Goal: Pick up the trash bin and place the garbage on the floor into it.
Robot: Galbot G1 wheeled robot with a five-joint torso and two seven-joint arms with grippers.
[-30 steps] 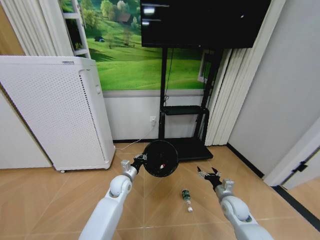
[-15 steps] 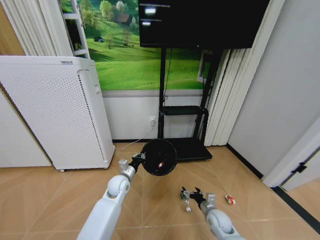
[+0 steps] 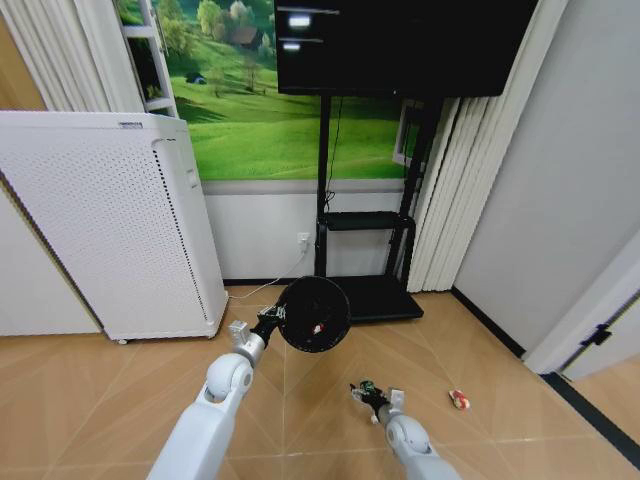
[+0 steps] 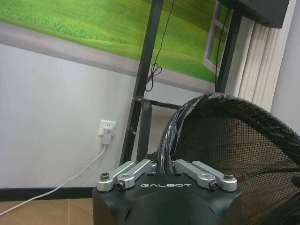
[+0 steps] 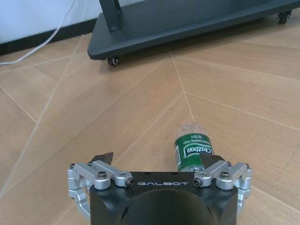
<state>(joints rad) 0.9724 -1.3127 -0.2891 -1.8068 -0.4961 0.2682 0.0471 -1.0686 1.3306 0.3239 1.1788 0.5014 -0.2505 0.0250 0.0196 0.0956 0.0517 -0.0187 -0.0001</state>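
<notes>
Right wrist view places the right gripper (image 5: 159,161) low over the floor (image 5: 93,112) with its jaws released and spread wide. The green bottle (image 5: 193,149) lies on its side just ahead, sitting toward one finger rather than centred in the gap; that fingertip (image 5: 209,160) overlaps the bottle's near end. The step in hand appears to be closing in on this piece of garbage. For a sound grasp, shift the gripper sideways until the bottle's label sits midway between the fingers, then descend until both tips bracket the body before closing. A round bottle on a smooth floor is likely to roll if one finger touches first.

Head view shows the same gripper (image 3: 368,397) at the bottle (image 3: 367,387), and a red-and-white wrapper (image 3: 459,399) lying well apart on the robot's right. Farther out, the left gripper (image 3: 268,323) is clenched on the rim of the trash bin (image 3: 313,314), holding it off the floor with the mouth tilted toward the robot. In the left wrist view the fingers pinch the lined rim beside the mesh wall (image 4: 225,145). Keep the bin steady and its mouth reachable. Beyond stand the white perforated appliance (image 3: 110,220) and the black stand (image 3: 365,250).
</notes>
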